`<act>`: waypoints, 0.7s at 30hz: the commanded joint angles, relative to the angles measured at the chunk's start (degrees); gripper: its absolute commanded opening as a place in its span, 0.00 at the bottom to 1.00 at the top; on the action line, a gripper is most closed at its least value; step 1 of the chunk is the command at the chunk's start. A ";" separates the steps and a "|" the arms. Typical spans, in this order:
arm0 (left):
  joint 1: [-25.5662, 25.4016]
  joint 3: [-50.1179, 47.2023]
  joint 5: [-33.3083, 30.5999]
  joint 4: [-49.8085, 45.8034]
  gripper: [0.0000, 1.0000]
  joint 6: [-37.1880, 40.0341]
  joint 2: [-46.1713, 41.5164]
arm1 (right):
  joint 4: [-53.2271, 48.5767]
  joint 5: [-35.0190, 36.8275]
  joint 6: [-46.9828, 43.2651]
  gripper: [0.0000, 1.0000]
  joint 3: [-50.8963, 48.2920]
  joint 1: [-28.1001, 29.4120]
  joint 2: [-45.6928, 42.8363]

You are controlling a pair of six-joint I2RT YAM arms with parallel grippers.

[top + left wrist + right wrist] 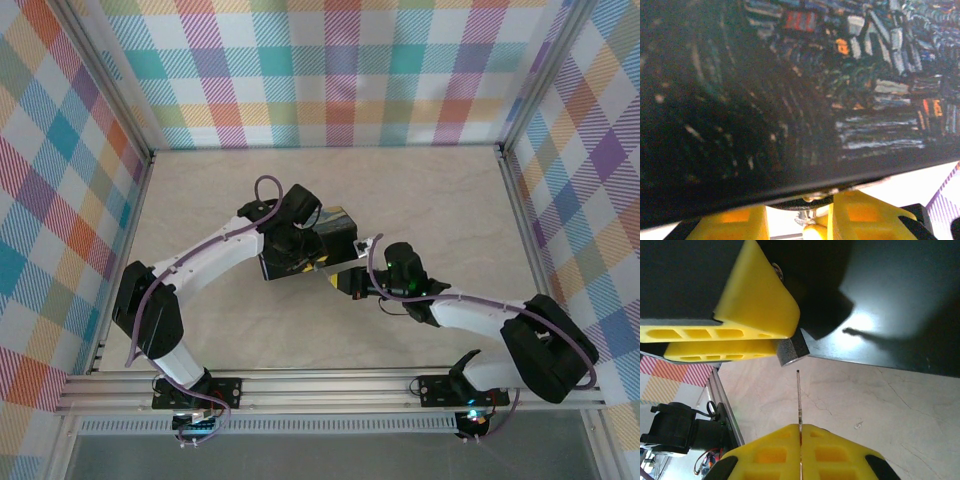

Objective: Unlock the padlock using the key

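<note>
Thin grey metal key [799, 400] pinched edge-on in fully closed right fingers [812, 434], tip just below small grey metal padlock [790, 351]. Padlock clamped at tips of partly closed left fingers [760, 305], beside glossy black box [890, 300], above pale marbled worktop [865, 405]. Keyhole not discernible. Best approach: align blade first, then advance slowly and straight, avoiding bending.

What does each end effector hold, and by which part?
The right end effector pinches the key by its head; the left end effector seemingly clamps the padlock by its body.
</note>
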 commanded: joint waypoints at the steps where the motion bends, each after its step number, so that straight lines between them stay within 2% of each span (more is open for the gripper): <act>1: 0.97 -0.66 1.96 2.34 0.13 -1.47 -3.18 | 3.17 -0.55 0.08 0.07 1.44 0.33 0.55; 21: 1.92 -1.89 3.35 3.43 0.13 -1.91 -4.17 | 10.06 -0.89 -0.77 0.07 0.54 0.35 2.77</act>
